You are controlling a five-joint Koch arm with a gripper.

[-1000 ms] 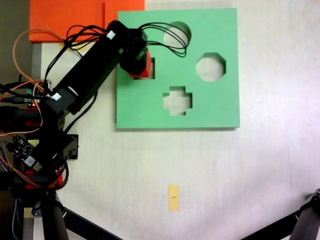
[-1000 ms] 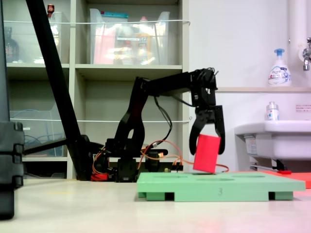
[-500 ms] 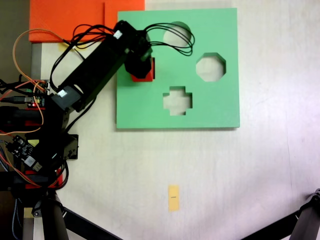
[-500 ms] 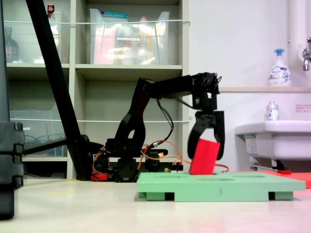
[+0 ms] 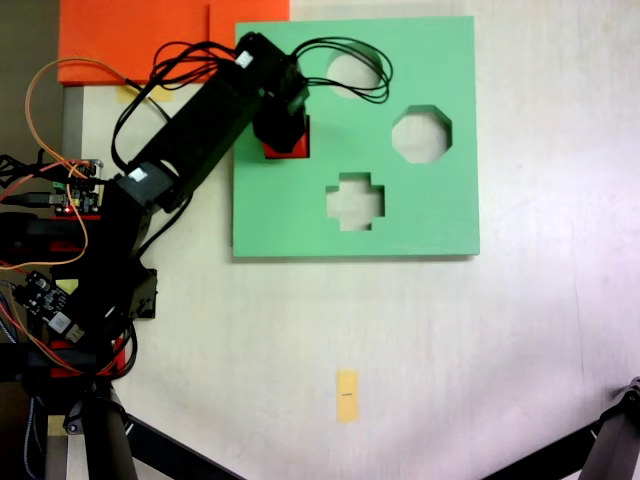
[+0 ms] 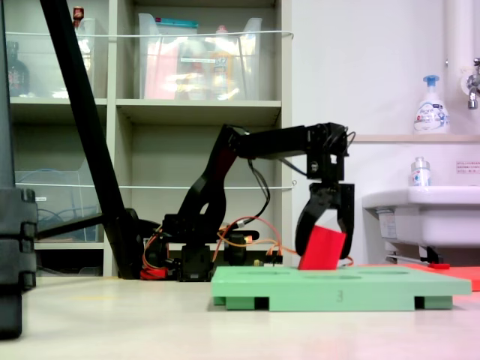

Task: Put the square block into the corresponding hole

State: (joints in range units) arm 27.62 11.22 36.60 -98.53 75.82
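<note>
The red square block (image 5: 286, 149) sits over the square hole of the green foam board (image 5: 420, 210), near the board's left edge, and covers the hole from above. From the side the block (image 6: 321, 250) is tilted, with its lower edge down at the top face of the board (image 6: 337, 286). My gripper (image 5: 283, 135) hangs straight over the block. Its two black fingers straddle the block's upper part (image 6: 325, 247), shut on it.
The board also has a round cut-out (image 5: 345, 68), an octagonal cut-out (image 5: 421, 133) and a cross-shaped cut-out (image 5: 354, 201). An orange sheet (image 5: 140, 35) lies behind the arm. A yellow paper tag (image 5: 347, 395) lies on the table in front. Tripod legs cross the lower corners.
The gripper has come down with the block and shifted slightly toward the far side of the board. The block now leans more, and its lower edge has dropped to the board's surface.
</note>
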